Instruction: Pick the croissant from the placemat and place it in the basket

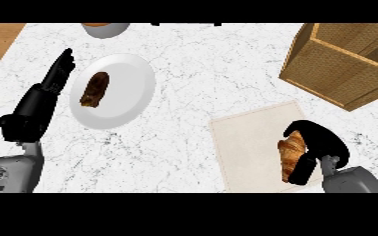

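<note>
The right robot hand (325,141) grasps the croissant (292,153) on the placemat (247,145); left robot hand (35,109) released; the plate (133,72) holds brown food (94,90).

Bench: a white marbled bench (192,70) is carrying everything here.
Left: a white plate (127,102) is lying on it.
Near right: a pale placemat (247,150) is lying flat, slightly askew.
Far right: a woven basket (332,67) is standing beyond the placemat, apart from it.
Far edge: a bowl (105,29) is sitting, partly cut off.
</note>
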### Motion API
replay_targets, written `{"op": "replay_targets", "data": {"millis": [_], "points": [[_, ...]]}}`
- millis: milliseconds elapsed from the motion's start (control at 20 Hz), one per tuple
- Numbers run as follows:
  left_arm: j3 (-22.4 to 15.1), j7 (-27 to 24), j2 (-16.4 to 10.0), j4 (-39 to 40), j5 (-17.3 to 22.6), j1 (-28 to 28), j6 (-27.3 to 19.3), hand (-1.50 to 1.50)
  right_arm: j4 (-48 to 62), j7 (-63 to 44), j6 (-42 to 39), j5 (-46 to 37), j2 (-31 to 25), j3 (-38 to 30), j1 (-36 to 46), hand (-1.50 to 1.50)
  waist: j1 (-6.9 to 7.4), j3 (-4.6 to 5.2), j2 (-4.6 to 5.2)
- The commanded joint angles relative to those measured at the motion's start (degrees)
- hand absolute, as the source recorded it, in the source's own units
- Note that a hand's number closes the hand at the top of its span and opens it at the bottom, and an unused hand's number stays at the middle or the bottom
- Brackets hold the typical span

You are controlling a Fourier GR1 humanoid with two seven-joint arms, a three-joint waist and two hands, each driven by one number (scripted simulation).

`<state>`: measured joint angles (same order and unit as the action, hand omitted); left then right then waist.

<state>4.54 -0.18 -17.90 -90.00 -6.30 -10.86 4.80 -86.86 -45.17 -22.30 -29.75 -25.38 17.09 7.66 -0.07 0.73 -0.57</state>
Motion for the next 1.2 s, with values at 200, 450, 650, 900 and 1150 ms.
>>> {"op": "replay_targets", "data": {"millis": [200,450,650,900,1150], "points": [[0.9,-0.4,0.2,0.0,0.4,0.7,2.1,0.0,4.6,6.3,1.2,-6.1,1.9,1.8,0.2,1.5,0.23,-0.74,0.59],[0.1,-2.2,2.4,4.1,-3.2,-2.1,-1.4,0.0,2.4,8.3,4.3,-11.5,0.8,1.6,1.2,1.5,0.01,-0.73,0.6],[1.5,-1.1,1.2,1.9,-1.1,0.0,-0.3,0.0,13.3,26.8,10.1,-7.4,-19.1,-14.9,-2.7,1.5,-1.01,-1.1,1.15],[1.0,-0.5,1.6,-0.2,-0.9,0.5,-0.2,0.0,25.2,37.7,15.1,-4.7,-29.6,-27.2,-1.2,1.5,-0.32,-1.31,1.09],[0.5,-0.5,1.3,0.4,-0.9,0.2,0.8,0.0,31.1,47.8,22.6,3.6,-30.6,-38.9,5.9,1.5,0.26,-1.25,0.82]]}}
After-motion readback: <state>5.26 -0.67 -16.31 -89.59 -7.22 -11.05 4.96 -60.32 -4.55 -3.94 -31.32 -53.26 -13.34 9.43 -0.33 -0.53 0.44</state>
